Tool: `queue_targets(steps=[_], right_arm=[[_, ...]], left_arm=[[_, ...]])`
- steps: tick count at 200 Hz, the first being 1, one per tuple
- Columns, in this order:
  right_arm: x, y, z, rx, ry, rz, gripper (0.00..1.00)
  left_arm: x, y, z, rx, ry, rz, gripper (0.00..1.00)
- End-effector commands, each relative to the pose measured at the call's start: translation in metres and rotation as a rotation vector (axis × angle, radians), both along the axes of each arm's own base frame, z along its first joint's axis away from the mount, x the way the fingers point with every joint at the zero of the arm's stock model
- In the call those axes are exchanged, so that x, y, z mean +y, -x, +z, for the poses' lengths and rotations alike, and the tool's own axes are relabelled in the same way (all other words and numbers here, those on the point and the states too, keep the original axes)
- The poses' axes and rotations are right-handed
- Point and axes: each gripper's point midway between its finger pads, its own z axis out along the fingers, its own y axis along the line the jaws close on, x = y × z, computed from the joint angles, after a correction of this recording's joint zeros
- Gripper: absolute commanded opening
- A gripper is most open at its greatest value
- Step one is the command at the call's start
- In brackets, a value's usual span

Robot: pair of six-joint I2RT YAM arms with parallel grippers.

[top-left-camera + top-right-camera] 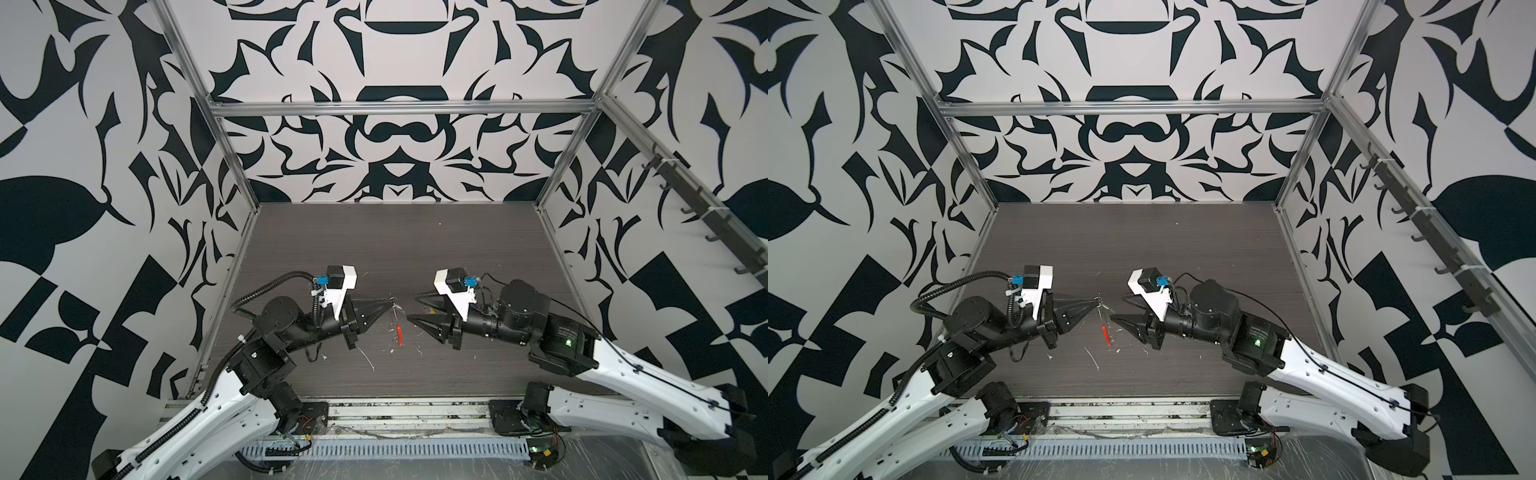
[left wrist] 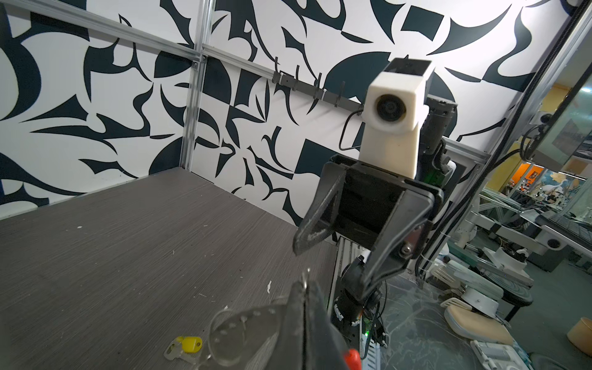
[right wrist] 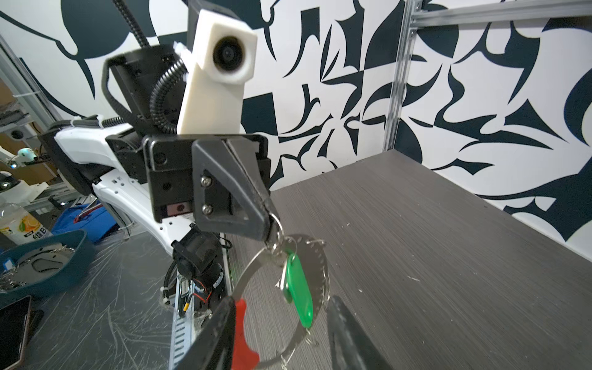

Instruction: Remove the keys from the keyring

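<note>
Red sleeve (image 3: pixel 243 346) on the lowest arc of the keyring (image 3: pixel 250 274) hangs nearest the robot's base, just beside one finger of the right tool (image 2: pixel 331 269), whose jaws stand partly apart and hold nothing. Between those jaws dangles the green key (image 3: pixel 299 294), threaded on the wire loop. Above it the left tool (image 3: pixel 272 224) is clamped tight on the top of the loop, and the ring appears to hang clear of the counter (image 1: pixel 374 249). Farther back, the yellow key (image 2: pixel 191 344) appears to lie on the counter; whether it is fully free of the wire cannot be told.

The risk lies in the close quarters. If the right tool closes where it stands, it may pinch the sleeve or the wire instead of the small key, and a pull would then drag the ring out of the left tool's narrow hold. The loop hangs from a single pinch point, so a nudge could set it swinging and carry the key out of reach. A dropped ring could land on the yellow key and tangle with it.
</note>
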Motion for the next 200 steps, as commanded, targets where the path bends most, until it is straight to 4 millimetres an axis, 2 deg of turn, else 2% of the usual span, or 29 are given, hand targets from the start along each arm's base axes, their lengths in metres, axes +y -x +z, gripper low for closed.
queue_targets(steps=[1, 33, 63, 99, 147, 200], right_arm=[[0.006, -0.006, 0.032, -0.046, -0.126, -0.023, 0.49], [0.005, -0.008, 0.039, -0.064, -0.202, -0.036, 0.51], [0.011, 0.000, 0.035, -0.051, -0.189, 0.021, 0.53], [0.018, 0.011, 0.029, -0.029, -0.175, 0.100, 0.52], [0.019, 0.016, 0.025, -0.018, -0.163, 0.133, 0.39], [0.019, 0.017, 0.023, -0.010, -0.150, 0.136, 0.14]], left_arm=[[0.002, 0.008, 0.012, -0.037, 0.039, -0.029, 0.00], [0.000, 0.012, 0.011, -0.039, 0.038, -0.059, 0.00], [-0.001, 0.015, 0.011, -0.040, 0.038, -0.076, 0.00], [-0.001, 0.017, 0.012, -0.044, 0.042, -0.089, 0.00], [-0.001, 0.016, 0.011, -0.043, 0.044, -0.085, 0.00], [-0.002, 0.015, 0.008, -0.035, 0.036, -0.087, 0.00]])
